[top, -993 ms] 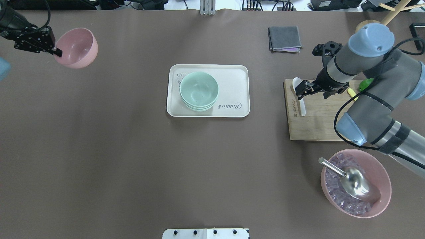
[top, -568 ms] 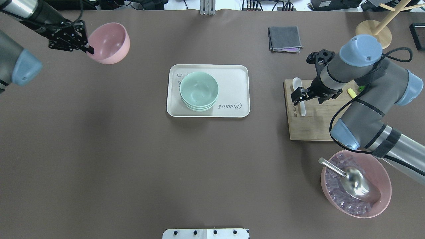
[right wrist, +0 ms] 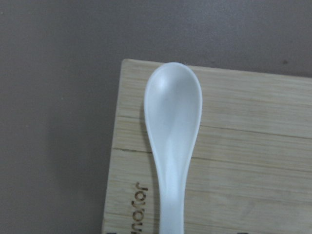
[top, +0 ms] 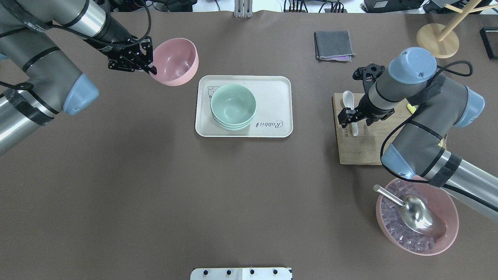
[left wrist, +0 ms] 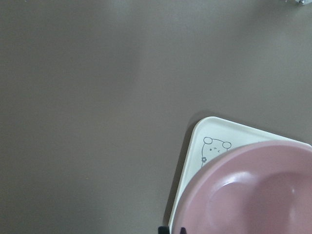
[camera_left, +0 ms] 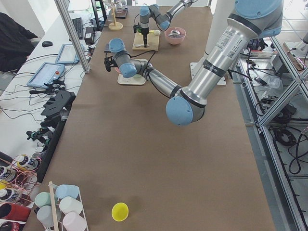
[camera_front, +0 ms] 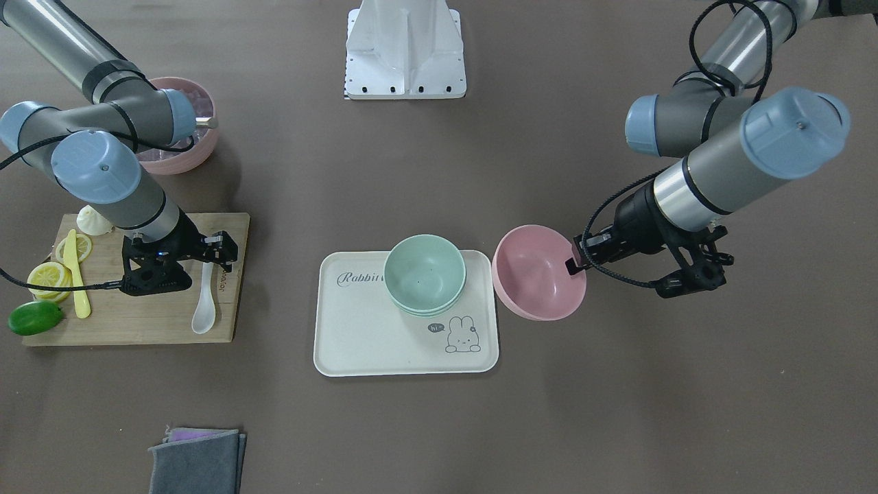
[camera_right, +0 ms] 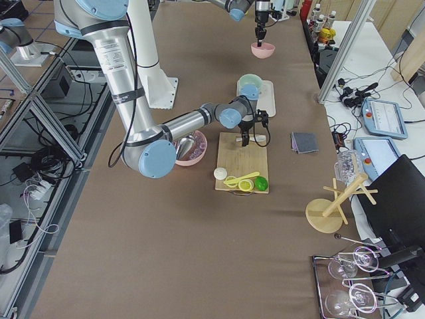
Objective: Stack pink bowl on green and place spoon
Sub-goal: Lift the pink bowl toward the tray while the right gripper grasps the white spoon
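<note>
My left gripper (top: 153, 70) is shut on the rim of the small pink bowl (top: 177, 60) and holds it in the air just left of the cream tray (top: 272, 97). The stack of mint-green bowls (top: 232, 105) sits on that tray. In the front view the pink bowl (camera_front: 538, 274) hangs beside the green stack (camera_front: 424, 273). The white spoon (top: 348, 99) lies on the wooden cutting board (top: 365, 147). My right gripper (top: 349, 118) is open over the spoon's handle. The right wrist view shows the spoon (right wrist: 173, 126) centred below it.
A large pink bowl of ice cubes with a steel scoop (top: 416, 214) stands at the near right. A grey cloth (top: 334, 44) and a wooden stand (top: 437, 35) are at the back right. Lemon slices, a yellow knife and a lime (camera_front: 34, 317) lie on the board.
My left arm has carried the pink bowl to the right, up to the tray's edge. My right gripper has shifted slightly along the spoon's handle and stays open.
</note>
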`<state>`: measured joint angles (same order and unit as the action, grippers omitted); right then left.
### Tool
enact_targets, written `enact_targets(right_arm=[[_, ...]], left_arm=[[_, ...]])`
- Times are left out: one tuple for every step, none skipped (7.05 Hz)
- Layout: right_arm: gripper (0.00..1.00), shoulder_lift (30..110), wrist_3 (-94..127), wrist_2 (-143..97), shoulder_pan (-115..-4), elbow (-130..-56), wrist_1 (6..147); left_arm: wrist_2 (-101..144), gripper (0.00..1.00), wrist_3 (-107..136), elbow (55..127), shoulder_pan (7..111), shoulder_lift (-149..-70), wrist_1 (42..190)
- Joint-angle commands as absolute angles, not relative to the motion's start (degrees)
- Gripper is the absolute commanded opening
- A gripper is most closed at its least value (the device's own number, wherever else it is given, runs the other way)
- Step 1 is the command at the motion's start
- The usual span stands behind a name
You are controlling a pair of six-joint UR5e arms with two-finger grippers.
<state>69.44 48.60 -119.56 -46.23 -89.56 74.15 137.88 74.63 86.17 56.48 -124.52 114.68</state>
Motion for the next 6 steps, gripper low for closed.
enact_targets(right_arm=[[0.79, 67.95, 48.34, -118.92, -46.32, -88.69, 74.18], [0.78, 67.59, 48.17, -118.05, -46.23, -87.99, 74.09], [0.75, 67.5, 47.47, -117.95, -46.32, -87.89, 74.09], [0.72, 67.5, 47.46, -117.86, -46.41, -87.72, 74.18], [0.7, 67.5, 47.37, -117.95, -46.49, -87.54, 74.09], [0.66, 67.59, 47.46, -117.95, -46.49, -87.54, 74.09]], left_arm=[[137.2, 0.0, 74.97, 85.96, 55.46, -125.42, 114.7], [137.2, 0.0, 74.97, 85.87, 55.46, -125.42, 114.7], [137.11, 0.0, 74.88, 85.87, 55.46, -125.42, 114.7], [137.11, 0.0, 74.88, 85.78, 55.46, -125.42, 114.7], [137.11, 0.0, 74.97, 85.87, 55.46, -125.51, 114.7], [137.2, 0.0, 75.23, 85.96, 55.37, -125.86, 114.61]])
